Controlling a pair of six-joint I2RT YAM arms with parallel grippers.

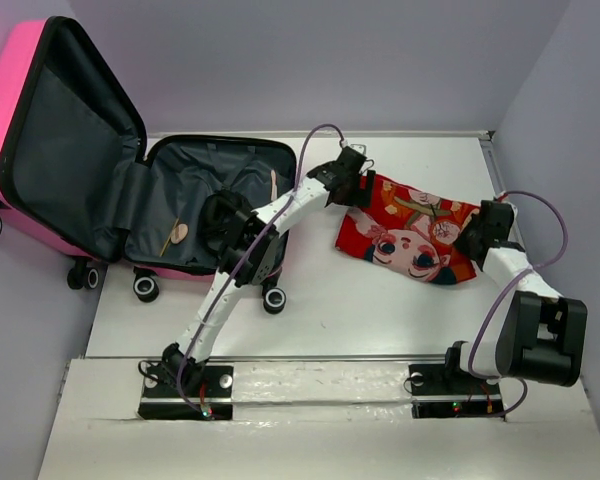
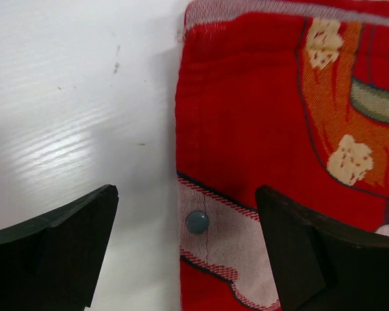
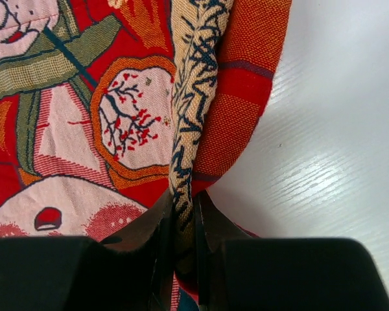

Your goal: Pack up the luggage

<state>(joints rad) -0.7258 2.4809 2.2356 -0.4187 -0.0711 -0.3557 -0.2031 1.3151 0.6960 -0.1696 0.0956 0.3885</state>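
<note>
One red patterned woven cloth (image 1: pixel 410 235) lies outside the open hot-pink hard-shell suitcase (image 1: pixel 80 150) at far left, right gripper (image 3: pixel 181 220) pinching a cloth fold, left gripper (image 2: pixel 187 201) gaping over the cloth's edge, so packing seems still under way.

We see the suitcase (image 1: pixel 180 185) lying open at the table's (image 1: pixel 380 310) far left corner, its lid standing past the left edge. To its right, near the far right corner, lies a patterned cloth (image 1: pixel 415 235). The left gripper (image 1: pixel 363 195) is over the cloth's left edge, and the right gripper (image 1: pixel 480 238) is at its right edge.
</note>
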